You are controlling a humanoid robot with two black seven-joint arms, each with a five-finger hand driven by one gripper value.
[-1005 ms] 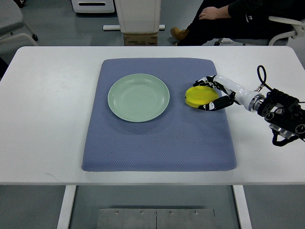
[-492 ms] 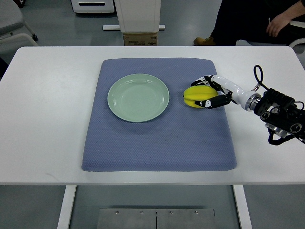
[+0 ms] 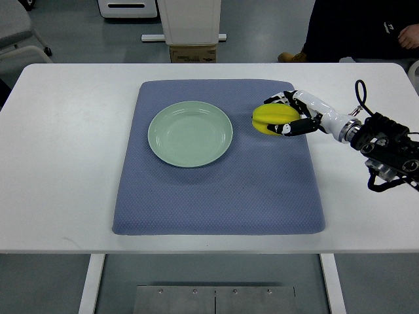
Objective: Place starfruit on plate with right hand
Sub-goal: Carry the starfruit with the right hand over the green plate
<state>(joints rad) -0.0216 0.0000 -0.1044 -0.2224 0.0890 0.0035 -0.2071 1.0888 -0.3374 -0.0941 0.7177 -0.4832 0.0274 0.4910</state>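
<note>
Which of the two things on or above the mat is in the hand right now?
The yellow starfruit, gripped by the right hand at the mat's right side. The green plate sits empty and untouched.

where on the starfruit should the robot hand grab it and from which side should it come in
Around its middle, from the picture's right. The starfruit is held just above the blue mat, its long axis across the picture, right of the green plate. The right hand is already wrapped around its right end, fingers over the far side and the thumb near. That approach probably leaves the plate side free for release.
</note>
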